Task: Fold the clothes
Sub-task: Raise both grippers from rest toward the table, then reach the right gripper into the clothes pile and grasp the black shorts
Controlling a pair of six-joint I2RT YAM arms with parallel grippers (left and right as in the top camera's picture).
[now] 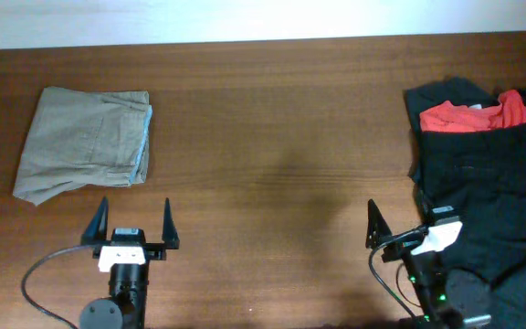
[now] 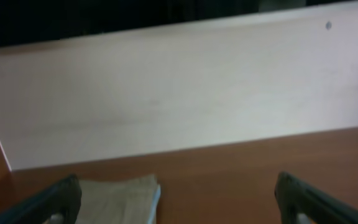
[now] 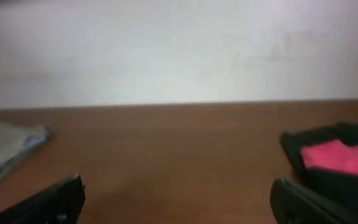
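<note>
A folded khaki garment with a light blue edge lies at the left of the wooden table; it also shows in the left wrist view and the right wrist view. A heap of black clothes with a red garment on top lies at the right; the right wrist view shows the red garment. My left gripper is open and empty near the front edge, just below the khaki garment. My right gripper is open and empty beside the black heap's left edge.
A pale wall runs behind the table's far edge. Bare wood lies between the khaki garment and the black heap. Cables trail from both grippers at the front.
</note>
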